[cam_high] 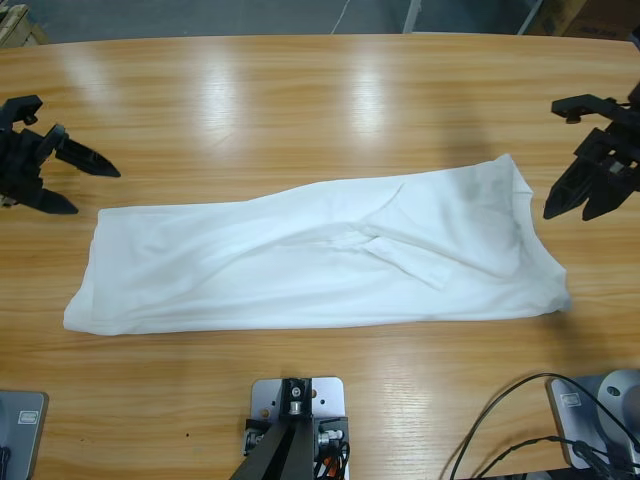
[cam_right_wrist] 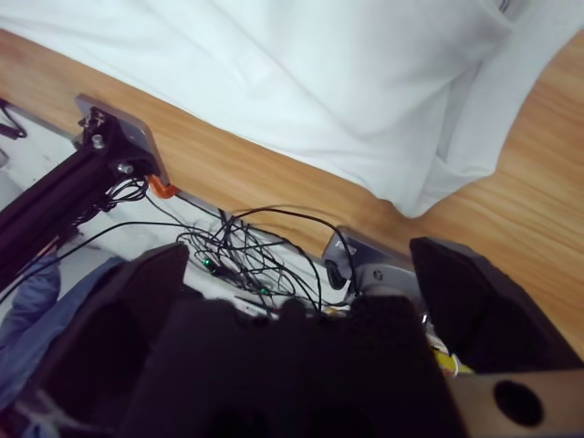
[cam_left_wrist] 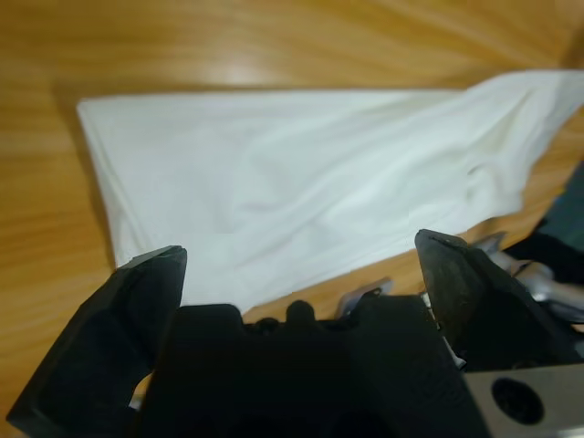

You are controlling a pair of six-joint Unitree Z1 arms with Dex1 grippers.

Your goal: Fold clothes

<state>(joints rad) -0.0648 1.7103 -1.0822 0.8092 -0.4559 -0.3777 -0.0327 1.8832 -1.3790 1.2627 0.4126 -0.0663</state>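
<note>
- Two end effectors, left end effector (cam_high: 85, 182) and right end effector (cam_high: 572, 205), hang with jaws spread wide, holding nothing.
- Between them we see the T-shirt (cam_high: 310, 255) lying lengthwise on the tabletop (cam_high: 300, 90), already folded into a long band.
- We judge each stands just off one short end, ready to fold it across.
</note>
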